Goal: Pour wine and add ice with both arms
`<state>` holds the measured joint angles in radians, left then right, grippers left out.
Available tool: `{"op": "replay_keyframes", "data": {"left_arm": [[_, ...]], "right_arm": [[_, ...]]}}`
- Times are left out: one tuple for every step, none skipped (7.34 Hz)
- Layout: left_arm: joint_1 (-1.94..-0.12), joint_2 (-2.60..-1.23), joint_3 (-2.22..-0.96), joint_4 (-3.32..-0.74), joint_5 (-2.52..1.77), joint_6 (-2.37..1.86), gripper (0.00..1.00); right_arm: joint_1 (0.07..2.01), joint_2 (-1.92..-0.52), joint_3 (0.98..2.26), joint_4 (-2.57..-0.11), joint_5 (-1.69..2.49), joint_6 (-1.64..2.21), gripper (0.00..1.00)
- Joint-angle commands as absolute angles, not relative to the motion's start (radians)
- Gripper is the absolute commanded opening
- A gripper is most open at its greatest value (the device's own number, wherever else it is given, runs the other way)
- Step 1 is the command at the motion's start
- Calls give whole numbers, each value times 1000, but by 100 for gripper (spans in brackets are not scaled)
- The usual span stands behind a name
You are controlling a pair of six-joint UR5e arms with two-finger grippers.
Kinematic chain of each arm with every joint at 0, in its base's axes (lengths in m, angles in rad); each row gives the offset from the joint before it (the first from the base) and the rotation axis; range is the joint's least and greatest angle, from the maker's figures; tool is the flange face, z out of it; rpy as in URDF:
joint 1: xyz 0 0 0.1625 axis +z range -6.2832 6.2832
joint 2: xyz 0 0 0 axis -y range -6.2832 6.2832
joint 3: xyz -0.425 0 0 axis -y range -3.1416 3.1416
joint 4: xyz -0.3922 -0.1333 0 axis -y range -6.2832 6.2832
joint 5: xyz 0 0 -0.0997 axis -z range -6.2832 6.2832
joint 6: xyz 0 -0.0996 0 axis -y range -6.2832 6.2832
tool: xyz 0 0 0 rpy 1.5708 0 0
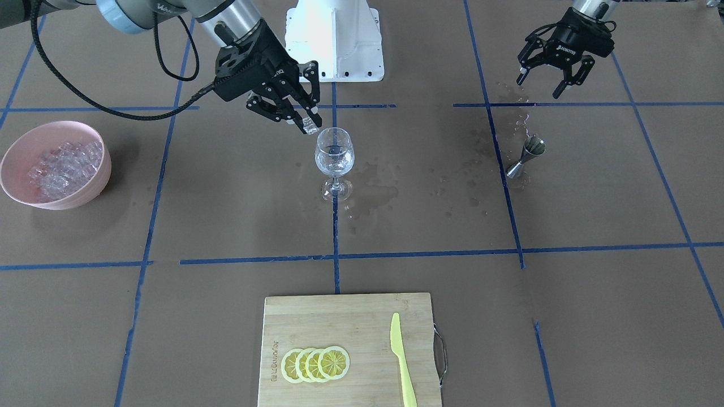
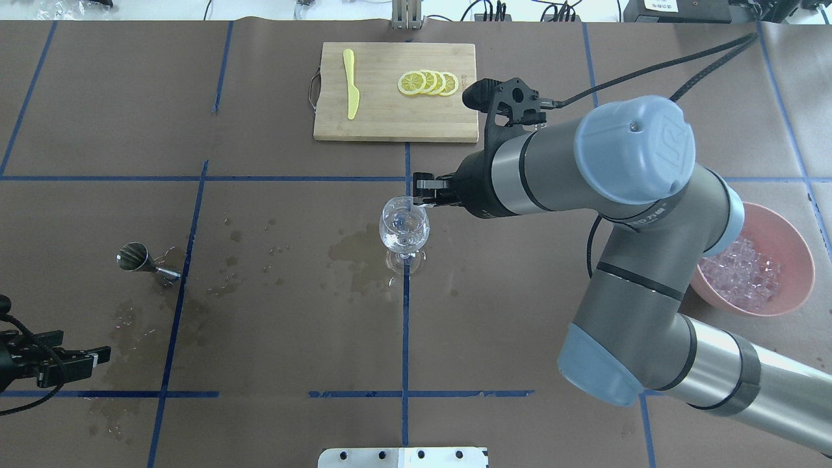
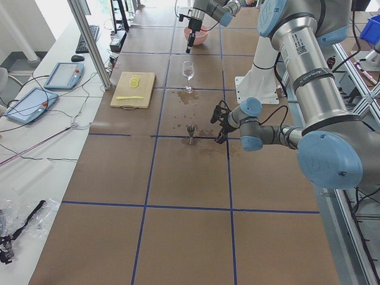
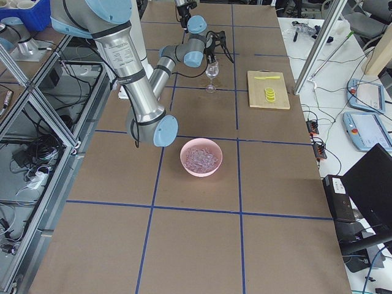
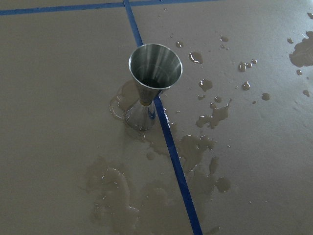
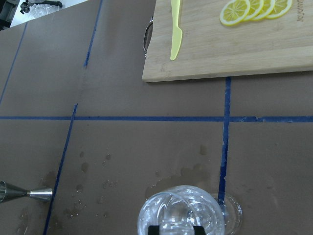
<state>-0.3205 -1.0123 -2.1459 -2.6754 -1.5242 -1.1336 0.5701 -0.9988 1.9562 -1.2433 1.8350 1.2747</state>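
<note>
A clear wine glass (image 1: 335,155) (image 2: 404,227) stands upright at the table's middle, with a little clear wine (image 1: 334,151) in its bowl. My right gripper (image 1: 309,124) (image 2: 424,201) hangs just over the rim, shut on one clear ice cube (image 1: 310,126). In the right wrist view the glass (image 6: 181,213) lies directly below the fingertips (image 6: 154,229). More ice (image 1: 65,167) fills a pink bowl (image 1: 93,189) (image 2: 796,260). My left gripper (image 1: 540,86) (image 2: 91,357) is open and empty, hovering behind a steel jigger (image 1: 526,155) (image 5: 154,83).
A bamboo cutting board (image 1: 339,316) (image 2: 377,123) holds lemon slices (image 1: 315,363) and a yellow knife (image 1: 403,359). Wet spills (image 2: 354,253) (image 5: 195,147) mark the brown paper around the glass and jigger. The white robot base (image 1: 334,39) stands behind the glass.
</note>
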Motion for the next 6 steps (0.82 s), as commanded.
{"op": "replay_keyframes", "data": {"left_arm": [[-383, -1015, -2175, -2649, -1620, -1134, 100], [-397, -1019, -2199, -2613, -1643, -1134, 100], [-399, -1020, -2226, -2582, -1644, -1134, 100], [-419, -1040, -2249, -2532, -1678, -1134, 100], [-458, -1075, -2267, -2469, -1719, -1132, 100], [-474, -1100, -2284, -2421, -1729, -1132, 100]], "right_arm": [[551, -966, 1933, -1266, 1827, 1275, 0], [539, -966, 1924, -1266, 1824, 1275, 0], [538, -966, 1921, -1266, 1824, 1275, 0], [538, -966, 1919, -1267, 1824, 1281, 27], [537, -966, 1914, -1266, 1824, 1290, 74], [537, -965, 1913, -1266, 1824, 1299, 97]]}}
